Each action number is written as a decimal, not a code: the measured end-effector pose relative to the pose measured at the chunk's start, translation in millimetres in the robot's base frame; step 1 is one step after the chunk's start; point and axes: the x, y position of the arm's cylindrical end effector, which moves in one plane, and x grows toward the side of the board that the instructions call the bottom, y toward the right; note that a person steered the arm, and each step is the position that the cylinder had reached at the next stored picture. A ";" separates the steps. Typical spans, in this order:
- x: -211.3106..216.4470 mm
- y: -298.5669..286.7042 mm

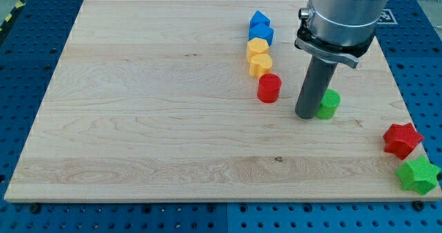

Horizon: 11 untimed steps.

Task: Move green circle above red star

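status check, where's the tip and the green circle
My tip against the green circle, on its view-left side. Red star off toward view's bottom right, green star below it. Nothing between circle and the spot above red star.

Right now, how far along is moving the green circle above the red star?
Done: my tip touches the green circle on its left. In hand: pushing it rightward. Left: most of the way, since the red star sits far right, near the green star.
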 end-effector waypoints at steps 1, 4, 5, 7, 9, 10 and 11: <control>-12.1 0.6; -31.5 56.2; -13.0 69.6; 2.0 61.5; 6.6 105.1; 6.6 100.1; -0.9 56.9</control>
